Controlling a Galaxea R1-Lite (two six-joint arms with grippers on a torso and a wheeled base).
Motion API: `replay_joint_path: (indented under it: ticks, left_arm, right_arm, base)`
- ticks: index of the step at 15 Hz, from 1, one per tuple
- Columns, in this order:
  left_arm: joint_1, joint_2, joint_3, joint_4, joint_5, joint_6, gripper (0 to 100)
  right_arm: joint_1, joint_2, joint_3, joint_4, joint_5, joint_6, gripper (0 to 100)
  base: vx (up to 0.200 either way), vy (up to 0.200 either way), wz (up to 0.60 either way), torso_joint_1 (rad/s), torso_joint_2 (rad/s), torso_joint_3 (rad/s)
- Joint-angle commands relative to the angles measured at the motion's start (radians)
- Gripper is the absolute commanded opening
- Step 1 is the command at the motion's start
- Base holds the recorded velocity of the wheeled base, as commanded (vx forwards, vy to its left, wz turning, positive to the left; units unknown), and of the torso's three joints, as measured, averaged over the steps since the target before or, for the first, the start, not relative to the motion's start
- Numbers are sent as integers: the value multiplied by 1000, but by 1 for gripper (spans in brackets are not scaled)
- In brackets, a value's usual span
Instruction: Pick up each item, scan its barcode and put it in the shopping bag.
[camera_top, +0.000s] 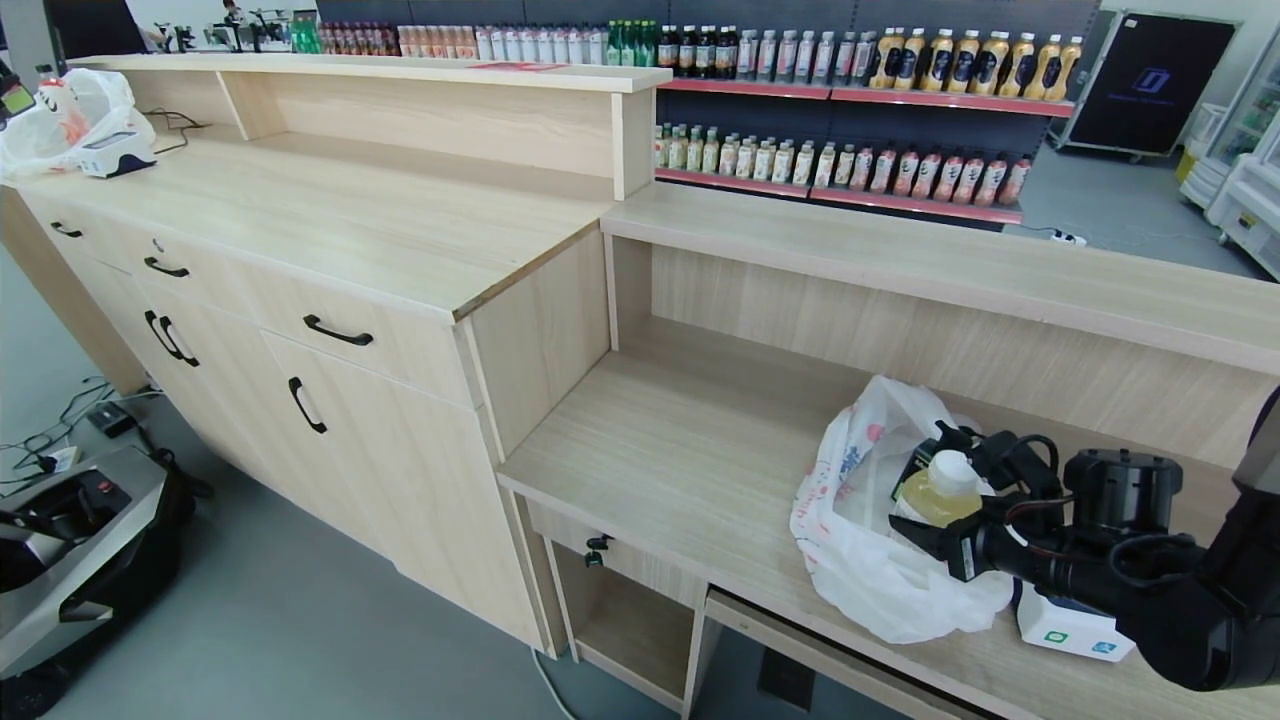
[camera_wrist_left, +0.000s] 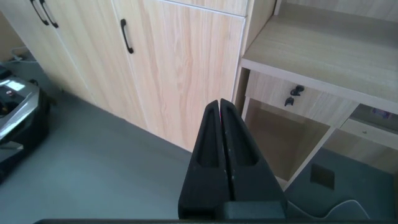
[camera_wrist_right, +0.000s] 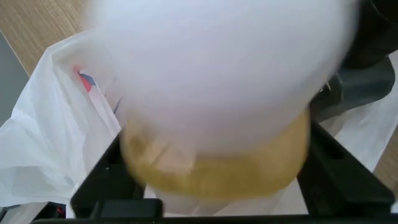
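- The right gripper (camera_top: 930, 512) has its black jaws opening around a white-capped plastic bottle of yellow drink (camera_top: 945, 482), inside the mouth of the crumpled white plastic shopping bag (camera_top: 860, 570).
- The left gripper (camera_wrist_left: 222, 134), well apart from the bag, is pressed closed on nothing.
- This looks like the bagging step. The bottle is already lowered into the bag's opening and is being released.

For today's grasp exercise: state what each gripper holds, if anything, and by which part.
The right gripper is releasing a bottle held by its yellow body, below the white cap, in the shopping bag. The left gripper, shut, holds nothing.
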Motion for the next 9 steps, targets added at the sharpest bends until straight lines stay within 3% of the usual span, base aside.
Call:
replay_joint_path:
  ticks: [1, 6, 9]
  left_arm:
    - [0, 0, 0, 0, 0, 0, 0]
    - [0, 0, 0, 0, 0, 0, 0]
    - [0, 0, 0, 0, 0, 0, 0]
  right_arm:
    - [-2, 3, 1, 7, -1, 0, 100]
    - [5, -143, 1, 48, -3, 0, 100]
    - [10, -447, 3, 289, -4, -35, 100]
  base:
    - [0, 0, 0, 0, 0, 0]
    - [0, 0, 0, 0, 0, 0]
    - [0, 0, 0, 0, 0, 0]
